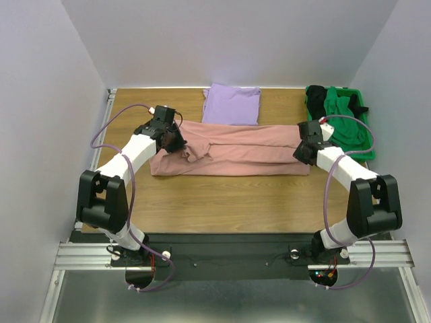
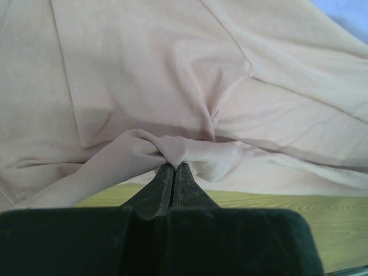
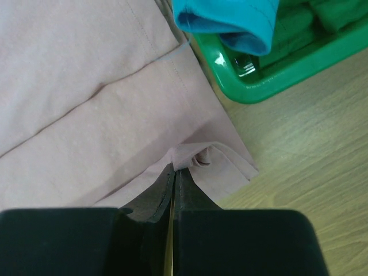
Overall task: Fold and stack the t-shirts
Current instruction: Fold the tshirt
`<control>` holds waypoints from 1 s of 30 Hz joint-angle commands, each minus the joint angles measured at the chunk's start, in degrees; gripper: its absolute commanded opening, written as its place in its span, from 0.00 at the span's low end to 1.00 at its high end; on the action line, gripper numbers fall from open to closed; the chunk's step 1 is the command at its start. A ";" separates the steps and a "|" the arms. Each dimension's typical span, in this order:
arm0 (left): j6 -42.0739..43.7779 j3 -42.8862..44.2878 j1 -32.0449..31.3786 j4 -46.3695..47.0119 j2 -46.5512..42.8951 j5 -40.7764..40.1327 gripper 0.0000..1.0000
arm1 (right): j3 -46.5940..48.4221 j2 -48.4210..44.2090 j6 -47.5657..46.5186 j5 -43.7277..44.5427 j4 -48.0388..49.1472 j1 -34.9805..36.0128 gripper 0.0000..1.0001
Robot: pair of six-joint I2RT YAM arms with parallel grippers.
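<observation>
The dusty-pink t-shirt (image 1: 232,155) lies stretched across the middle of the table as a long band, print hidden. My left gripper (image 1: 176,142) is shut on a bunched fold at its left end; the left wrist view shows the cloth (image 2: 172,150) pinched at the fingertips (image 2: 174,168). My right gripper (image 1: 301,152) is shut on the shirt's right corner; the right wrist view shows that corner (image 3: 198,158) pinched in the gripper (image 3: 175,170). The lavender t-shirt (image 1: 232,105) lies folded at the back of the table.
A green bin (image 1: 367,145) holding green and black clothes stands at the back right, close to my right gripper. It shows in the right wrist view (image 3: 270,80) with a teal garment (image 3: 230,23) hanging over its rim. White walls enclose the table.
</observation>
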 commanded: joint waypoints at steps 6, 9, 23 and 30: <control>1.66 3.28 2.71 3.15 -0.97 1.17 0.00 | 5.54 3.03 -1.33 3.49 2.22 0.10 0.00; 2.28 4.78 3.32 2.97 0.26 2.13 0.00 | 6.33 4.25 -2.64 3.93 2.22 0.10 0.00; 5.27 18.92 5.43 -1.42 13.70 -2.07 0.98 | 14.33 13.05 -5.98 2.27 2.57 0.10 0.27; 4.74 18.33 6.05 -0.20 11.52 -1.14 0.98 | 14.16 5.50 -9.85 -8.01 2.66 0.10 0.83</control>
